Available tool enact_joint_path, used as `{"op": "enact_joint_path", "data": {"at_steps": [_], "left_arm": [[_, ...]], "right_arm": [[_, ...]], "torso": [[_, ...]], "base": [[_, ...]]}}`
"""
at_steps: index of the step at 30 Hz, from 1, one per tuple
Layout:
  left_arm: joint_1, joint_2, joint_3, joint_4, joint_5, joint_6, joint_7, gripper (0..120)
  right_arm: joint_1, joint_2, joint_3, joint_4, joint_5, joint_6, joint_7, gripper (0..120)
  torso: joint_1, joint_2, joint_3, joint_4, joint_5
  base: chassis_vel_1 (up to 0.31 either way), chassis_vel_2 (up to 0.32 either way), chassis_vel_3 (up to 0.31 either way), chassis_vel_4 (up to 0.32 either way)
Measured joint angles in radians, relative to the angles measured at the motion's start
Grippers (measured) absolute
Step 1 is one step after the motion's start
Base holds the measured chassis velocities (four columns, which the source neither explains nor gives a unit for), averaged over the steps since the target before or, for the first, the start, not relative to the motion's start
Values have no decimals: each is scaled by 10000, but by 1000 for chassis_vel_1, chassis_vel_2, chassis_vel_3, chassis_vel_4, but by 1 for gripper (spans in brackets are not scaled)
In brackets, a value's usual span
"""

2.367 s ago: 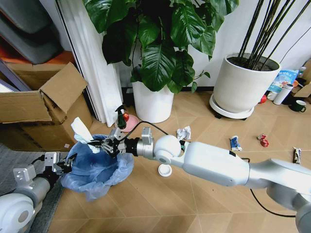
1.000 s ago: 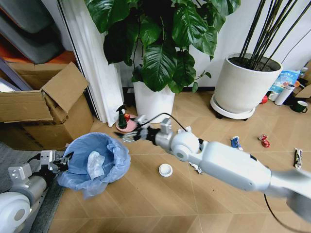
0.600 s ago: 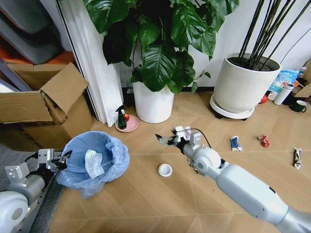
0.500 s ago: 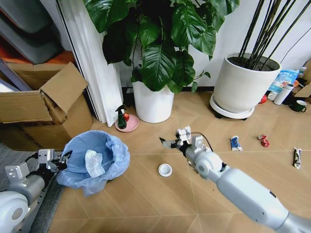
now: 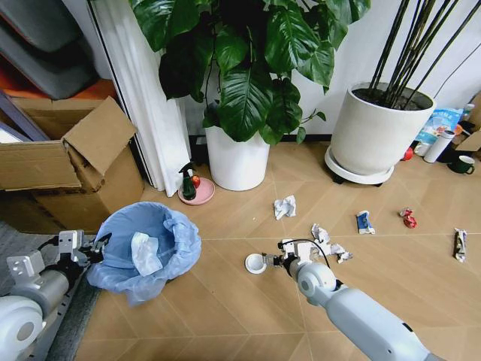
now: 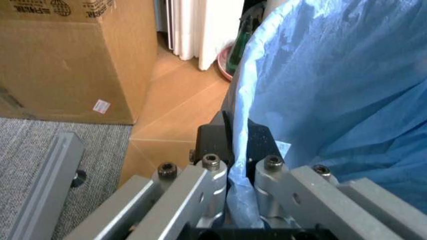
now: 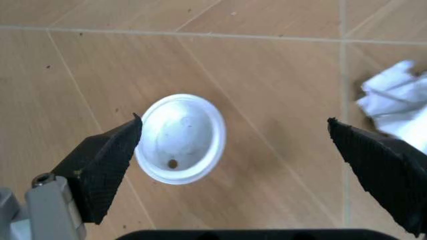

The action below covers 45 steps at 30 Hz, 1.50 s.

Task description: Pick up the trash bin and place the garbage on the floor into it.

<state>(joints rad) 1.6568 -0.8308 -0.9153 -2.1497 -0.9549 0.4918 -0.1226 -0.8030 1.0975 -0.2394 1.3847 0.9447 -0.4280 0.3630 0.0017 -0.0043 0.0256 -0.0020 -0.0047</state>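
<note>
The small round dark trash bin point(image 5: 146, 252), lined with a crinkly light-blue plastic bag that overhangs its rim, is taken as the landmark. It stands on the light brown wood-look tiled floor point(image 5: 225, 316), just beside a brown cardboard box point(image 5: 68, 165). A crumpled white paper wad point(image 5: 143, 252) is seen lying inside the bin.

The left tool point(image 5: 79, 252) is pressed together on the bin's rim at the side nearest the cardboard box; in the left wrist view the blue liner point(image 6: 333, 100) is seen pinched between the two dark fingers point(image 6: 215, 140).

The right tool point(image 5: 272, 260) is held low over the floor, well to the right of the bin. Its fingers are spread wide, and in the right wrist view the flat white plastic disc point(image 7: 180, 138) is seen lying on the floor just beside one dark fingertip point(image 7: 110, 160), within the gap.

Farther from the bin than the disc point(image 5: 255, 263), a crumpled white paper wad point(image 5: 284, 206), a torn white scrap point(image 5: 328, 244), a blue-white wrapper point(image 5: 364, 222), a red crumpled wrapper point(image 5: 408, 218) and a dark wrapper point(image 5: 459, 241) are scattered on the floor.
</note>
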Motion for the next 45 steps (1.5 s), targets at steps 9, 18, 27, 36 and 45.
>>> {"op": "enact_joint_path", "data": {"at_steps": [9,18,27,36,45], "left_arm": [[88,35,-69,-112,-57,34,-42,0],[95,47,-54,-129,-61,48,-69,0],[97,70,-68,-151,-85,64,-96,0],[106,70,-100,-163,-102,67,-102,0],[111,-1,-136,-162,-119,66,-95,0]], "right_arm": [[560,937,-377,-1266,-157,-350,129,100],[854,1373,-381,-2424,-395,-365,143,100],[999,1603,-377,-3026,-567,-336,106,100],[1160,1621,-682,-3230,-687,-420,-18,100],[1312,1604,-1155,-3429,-919,-712,-74,72]], "torso": [[0,0,0,1,0],[0,0,1,0,0],[0,0,1,0,1],[0,0,0,0,1],[0,0,0,-1,1]], "base": [[0,0,0,0],[0,0,0,0],[0,0,0,0],[0,0,0,0],[0,0,0,0]]}}
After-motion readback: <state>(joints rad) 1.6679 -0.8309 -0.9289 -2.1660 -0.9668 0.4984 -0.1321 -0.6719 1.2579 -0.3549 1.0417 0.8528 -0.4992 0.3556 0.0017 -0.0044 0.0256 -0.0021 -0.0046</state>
